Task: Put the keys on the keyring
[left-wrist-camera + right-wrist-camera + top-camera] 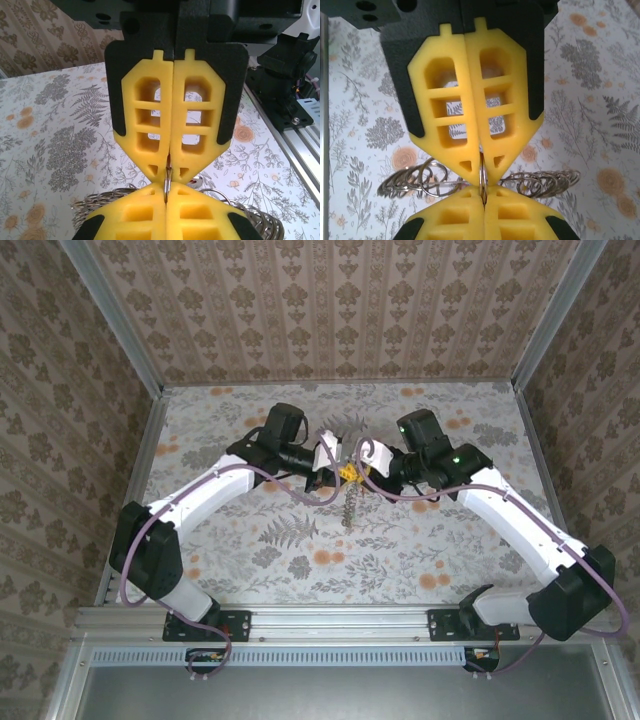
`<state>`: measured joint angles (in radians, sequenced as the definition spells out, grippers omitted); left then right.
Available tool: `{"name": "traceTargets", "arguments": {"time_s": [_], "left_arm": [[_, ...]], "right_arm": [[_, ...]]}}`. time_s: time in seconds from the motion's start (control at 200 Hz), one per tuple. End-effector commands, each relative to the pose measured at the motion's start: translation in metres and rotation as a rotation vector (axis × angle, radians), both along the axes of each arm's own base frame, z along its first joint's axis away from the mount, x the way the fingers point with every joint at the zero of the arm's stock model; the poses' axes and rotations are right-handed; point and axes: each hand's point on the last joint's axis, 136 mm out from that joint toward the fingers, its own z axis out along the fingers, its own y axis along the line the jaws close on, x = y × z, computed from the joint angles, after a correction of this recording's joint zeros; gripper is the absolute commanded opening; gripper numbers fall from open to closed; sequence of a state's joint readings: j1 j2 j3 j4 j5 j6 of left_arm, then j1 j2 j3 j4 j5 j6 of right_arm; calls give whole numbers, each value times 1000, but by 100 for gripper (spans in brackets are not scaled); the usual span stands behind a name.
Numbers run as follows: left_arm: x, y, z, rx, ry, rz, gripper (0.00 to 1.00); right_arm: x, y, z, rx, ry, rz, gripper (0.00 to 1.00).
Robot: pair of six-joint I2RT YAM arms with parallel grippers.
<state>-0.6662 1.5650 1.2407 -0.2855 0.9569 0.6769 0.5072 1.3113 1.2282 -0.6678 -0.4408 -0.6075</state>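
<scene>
My two grippers meet tip to tip above the middle of the table. The left gripper (343, 470) (166, 192) and the right gripper (357, 470) (483, 192) are both shut on one thin loop of the keyring (168, 176) (482, 175), seen edge-on between the yellow fingers. The rest of the keyring, a silvery coil of loops (415, 180), spreads out to both sides behind the fingers and hangs down below them (349, 505). A small silver and red bit (195, 181) peeks out behind the fingers. I cannot tell whether it is one of the keys.
The table (250, 550) has a floral cloth, with patterned walls at the back and sides. An aluminium rail (295, 150) runs along the table edge. Cables loop from both arms near the grippers.
</scene>
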Motion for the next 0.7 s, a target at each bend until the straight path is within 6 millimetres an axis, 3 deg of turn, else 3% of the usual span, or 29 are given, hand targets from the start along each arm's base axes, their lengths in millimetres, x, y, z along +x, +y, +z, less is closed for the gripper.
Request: {"name": "traceTargets", "arguments": {"time_s": [0.0, 0.135, 0.35, 0.46, 0.555, 0.695], "left_arm": [[-6, -4, 3, -5, -2, -40, 0], [0, -1, 15, -105, 36, -18, 0], [-1, 1, 28, -200, 53, -33, 0], [-1, 0, 29, -224, 55, -35, 0], [0, 0, 31, -239, 53, -34, 0], [1, -1, 29, -234, 52, -24, 0]], "right_arm": [[1, 3, 13, -34, -60, 21, 3], [4, -3, 7, 7, -89, -9, 14], [7, -9, 9, 225, -26, -47, 19], [11, -13, 5, 254, -3, -73, 19], [13, -12, 3, 287, 30, -80, 13], [15, -12, 6, 319, 37, -99, 17]]}}
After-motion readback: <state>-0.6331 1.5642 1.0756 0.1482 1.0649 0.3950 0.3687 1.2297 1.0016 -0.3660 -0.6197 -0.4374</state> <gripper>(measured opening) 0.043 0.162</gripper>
